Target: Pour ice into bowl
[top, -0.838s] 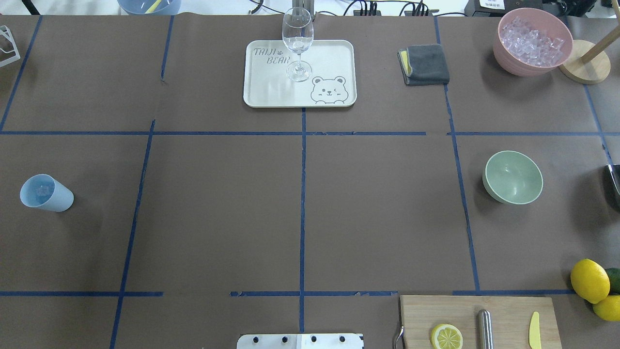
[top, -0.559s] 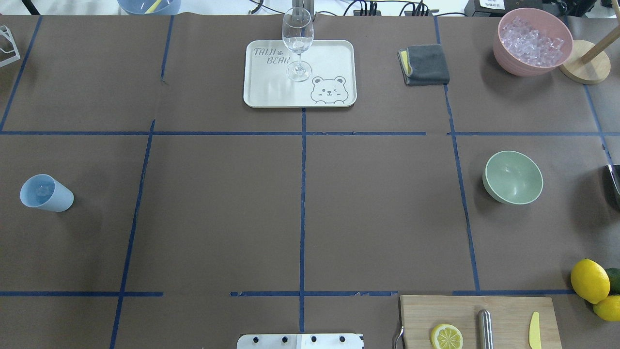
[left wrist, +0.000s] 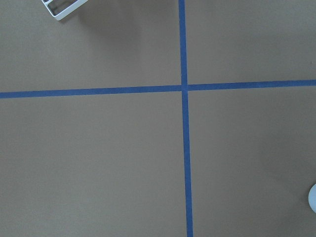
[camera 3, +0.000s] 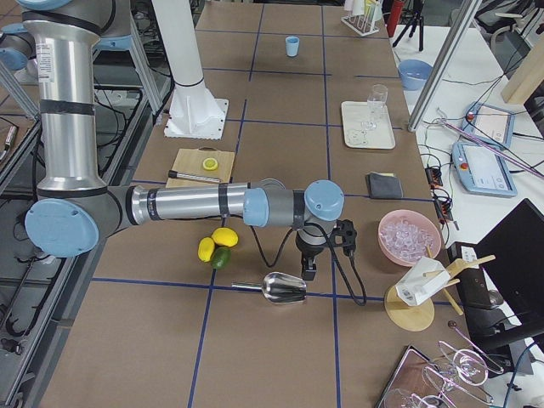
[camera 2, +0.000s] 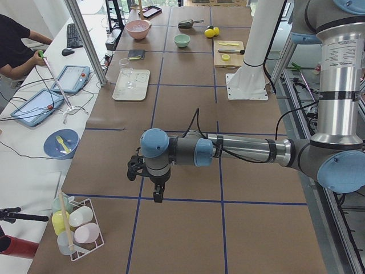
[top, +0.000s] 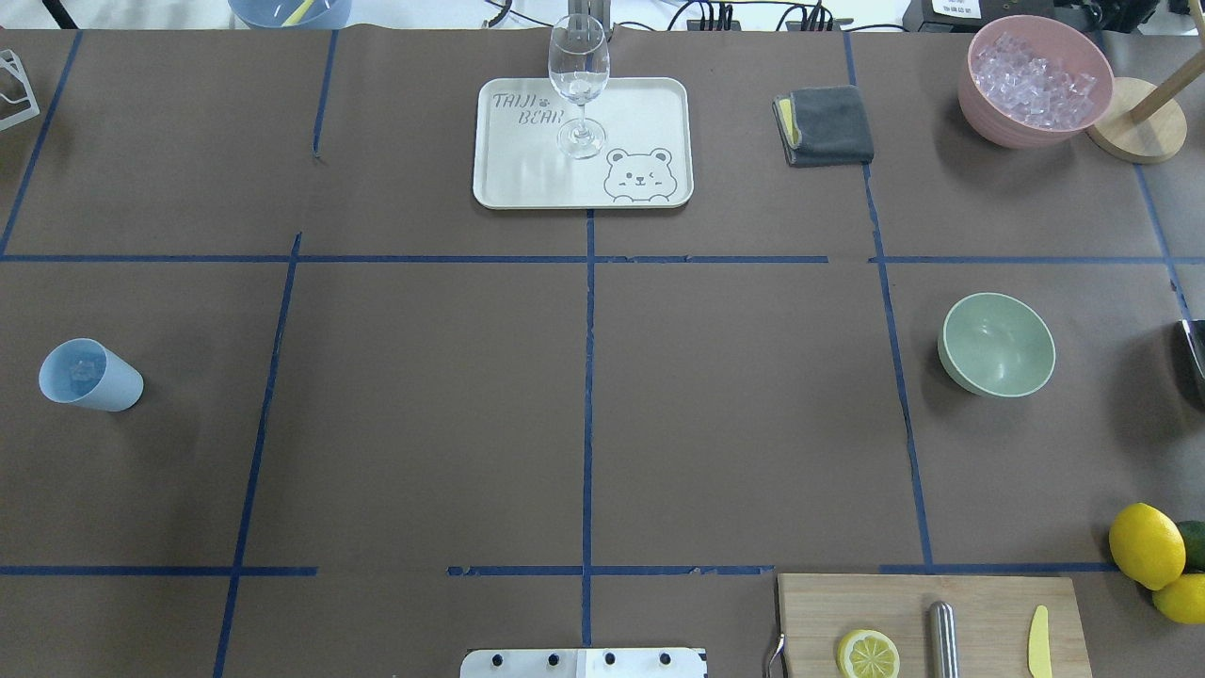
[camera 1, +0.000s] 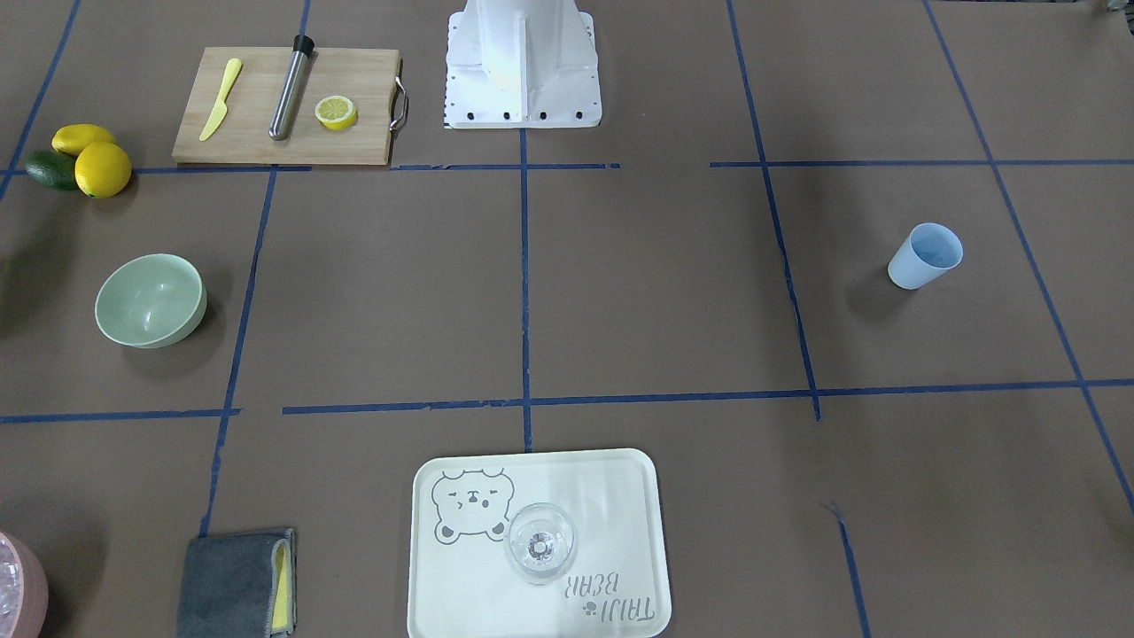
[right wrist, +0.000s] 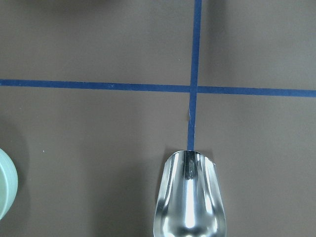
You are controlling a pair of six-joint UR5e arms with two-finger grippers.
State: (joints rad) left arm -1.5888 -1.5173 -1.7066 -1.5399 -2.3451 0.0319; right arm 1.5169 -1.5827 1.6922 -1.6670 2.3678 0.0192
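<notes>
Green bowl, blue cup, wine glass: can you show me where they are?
green bowl [top: 996, 344], overhead view, inside bottom.
blue cup [top: 118, 388], overhead view, outer wall.
wine glass [top: 578, 71], overhead view, round top part.

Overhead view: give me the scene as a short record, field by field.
ice: in the pink bowl, robot's right side
green bowl: empty, robot's right side
poured: not yet
left gripper: over bare table, jaws unclear
right gripper: above the metal scoop, jaws unclear
other: wine glass on tray
</notes>
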